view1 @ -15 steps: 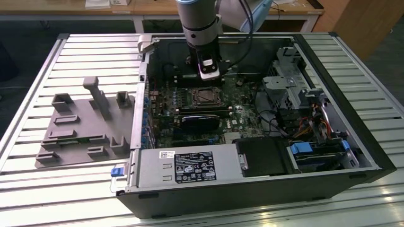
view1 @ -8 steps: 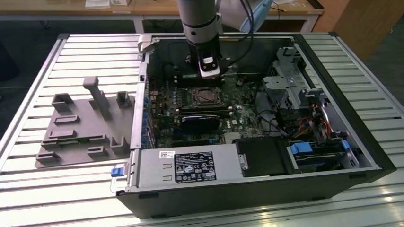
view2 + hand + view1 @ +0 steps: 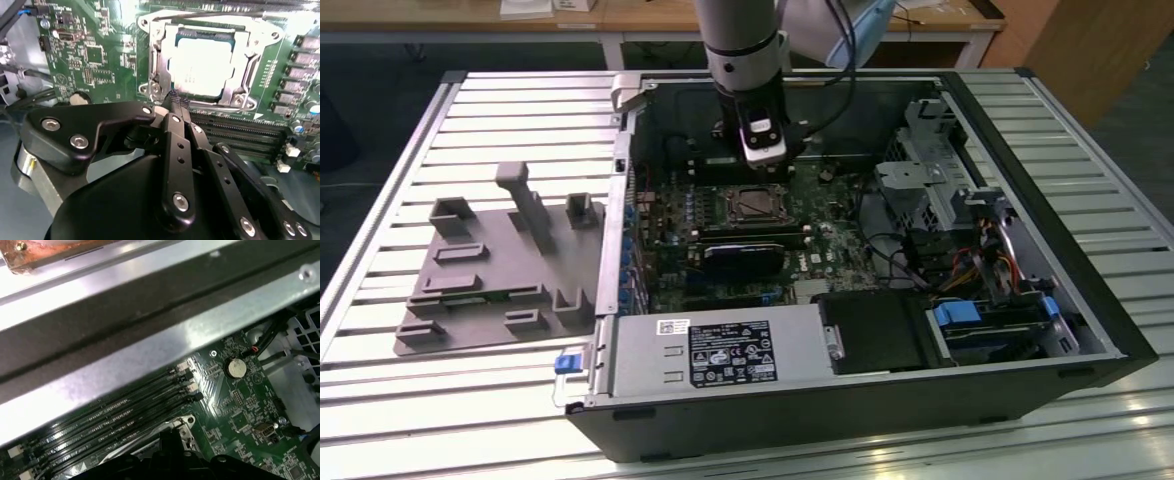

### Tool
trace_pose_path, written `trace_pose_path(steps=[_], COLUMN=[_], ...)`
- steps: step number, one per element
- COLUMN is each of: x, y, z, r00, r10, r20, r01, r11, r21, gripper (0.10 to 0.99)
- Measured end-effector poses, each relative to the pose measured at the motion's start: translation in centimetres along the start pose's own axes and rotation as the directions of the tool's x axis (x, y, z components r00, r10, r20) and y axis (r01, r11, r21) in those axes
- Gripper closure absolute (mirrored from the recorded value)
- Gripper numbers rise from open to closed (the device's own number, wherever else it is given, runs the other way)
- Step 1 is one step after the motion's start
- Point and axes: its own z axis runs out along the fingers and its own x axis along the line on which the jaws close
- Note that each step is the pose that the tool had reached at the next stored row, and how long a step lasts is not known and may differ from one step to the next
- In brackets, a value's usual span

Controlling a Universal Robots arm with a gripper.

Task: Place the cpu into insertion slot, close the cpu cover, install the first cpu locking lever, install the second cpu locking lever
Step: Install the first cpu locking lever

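Note:
The cpu (image 3: 202, 60) lies flat in the insertion slot (image 3: 150, 90), its silver-grey top showing through the window of the cpu cover (image 3: 164, 50), which is folded down over it. A thin wire locking lever (image 3: 210, 15) runs along one edge of the socket. My gripper (image 3: 176, 101) hovers just off a corner of the socket, fingers shut together with nothing visibly between them. In the exterior view the gripper (image 3: 766, 160) hangs inside the open computer case, right above the far edge of the insertion slot (image 3: 754, 204).
Long black memory slots (image 3: 240, 131) lie beside the socket. A coin battery (image 3: 236, 368) and the case's metal wall (image 3: 150, 340) are close by. A black card (image 3: 740, 258), cables (image 3: 907, 260), drive bays (image 3: 987, 320) and a power supply (image 3: 707, 355) crowd the case. A grey fixture plate (image 3: 494, 280) lies on the table.

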Motion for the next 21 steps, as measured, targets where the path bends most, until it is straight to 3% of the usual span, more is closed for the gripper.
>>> trace_pose_path(steps=[2, 8, 10, 14, 21], x=[-0.02, -0.04, -0.12, -0.38, -0.47], y=[-0.04, -0.10, -0.20, -0.46, -0.62], z=[0.00, 0.03, 0.09, 0.17, 0.17], r00=[1.0000, 1.0000, 0.9999, 0.9986, 0.9985], r10=[-0.003, -0.004, -0.002, 0.001, 0.001], r20=[0.0037, 0.0022, -0.0136, -0.0537, -0.0552], r01=[0.003, 0.004, 0.003, 0.002, 0.002], r11=[0.9999, 0.9998, 0.9997, 0.9989, 0.9987], r21=[0.013, 0.017, 0.026, 0.047, 0.051], gripper=[0.984, 0.984, 0.984, 0.984, 0.984])
